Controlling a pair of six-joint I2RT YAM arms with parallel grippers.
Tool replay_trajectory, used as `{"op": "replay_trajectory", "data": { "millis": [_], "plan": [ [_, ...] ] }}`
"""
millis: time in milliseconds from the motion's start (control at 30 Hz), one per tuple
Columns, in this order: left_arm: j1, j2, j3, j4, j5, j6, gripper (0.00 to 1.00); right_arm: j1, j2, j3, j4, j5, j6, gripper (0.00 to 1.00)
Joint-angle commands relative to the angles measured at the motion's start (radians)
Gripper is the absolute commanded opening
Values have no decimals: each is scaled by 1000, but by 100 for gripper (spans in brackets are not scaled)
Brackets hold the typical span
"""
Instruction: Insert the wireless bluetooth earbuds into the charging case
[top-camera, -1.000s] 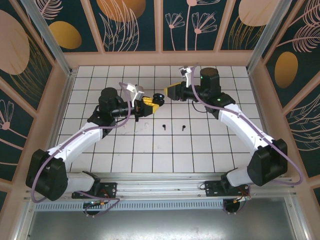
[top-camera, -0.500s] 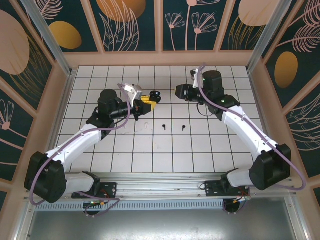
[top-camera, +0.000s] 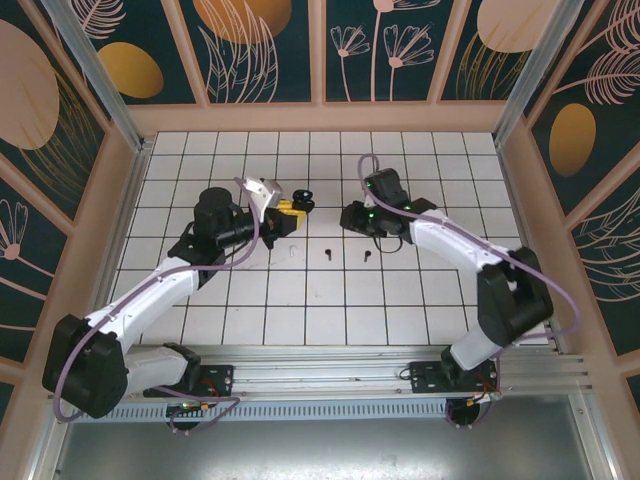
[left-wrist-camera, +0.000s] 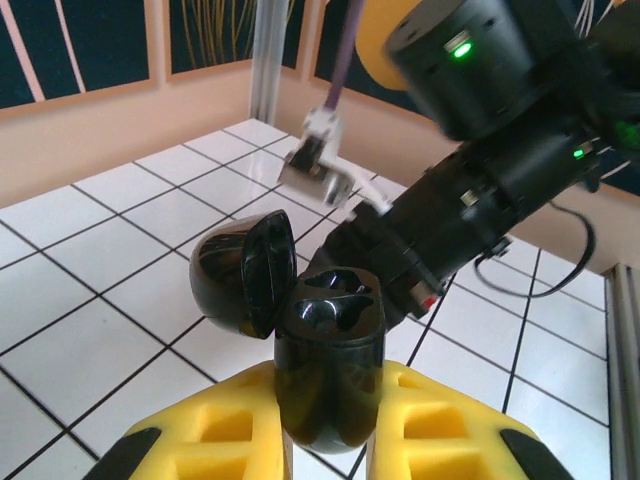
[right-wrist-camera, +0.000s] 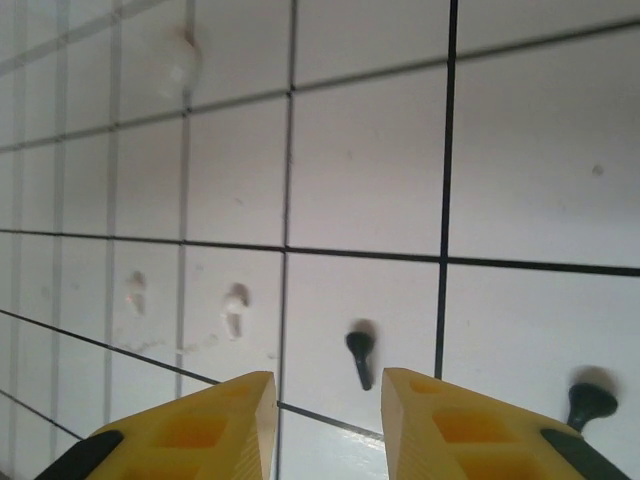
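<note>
Two black earbuds (top-camera: 328, 254) on white tiled table (top-camera: 400, 290); dark floral walls (top-camera: 410, 50) around.

Bright, even light; soft highlights on the glossy charging case (left-wrist-camera: 325, 370), the right arm (left-wrist-camera: 480, 190) behind blurred.

The left arm (top-camera: 150, 290) reaches forward from its base and bends inward at the elbow. The left gripper (top-camera: 290, 208) points across toward the other arm, its yellow fingers (left-wrist-camera: 230, 430) clamped on either side of the charging case (left-wrist-camera: 328, 360), which it holds upright. The right arm (top-camera: 450, 240) folds sharply back toward the centre with its wrist low. The right gripper (top-camera: 350, 215) is tipped downward — jaws parted by a narrow gap, nothing between them.
</note>
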Motion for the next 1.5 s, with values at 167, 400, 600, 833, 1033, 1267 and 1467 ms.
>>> {"op": "replay_trajectory", "data": {
  "millis": [167, 400, 600, 833, 1033, 1267, 1467],
  "plan": [
    [-1, -75, -84, 12, -51, -10, 4, 99, 240, 190, -109, 7, -19, 32],
    [-1, -134, -148, 43, -94, -45, 4, 131, 330, 321, -219, 49, -52, 32],
    [-2, -158, -167, 6, -124, -47, 4, 144, 395, 394, -279, 54, -74, 32],
    [-1, -169, -178, -4, -127, -60, 5, 170, 439, 455, -328, 91, -86, 32],
    [-1, -169, -177, -16, -129, -56, 5, 184, 450, 467, -375, 135, -87, 31],
    [-1, -171, -187, -11, -139, -60, 5, 184, 472, 465, -416, 190, -91, 29],
    [-2, -166, -189, -15, -145, -60, 5, 186, 480, 462, -421, 198, -100, 30]
  ]
}}
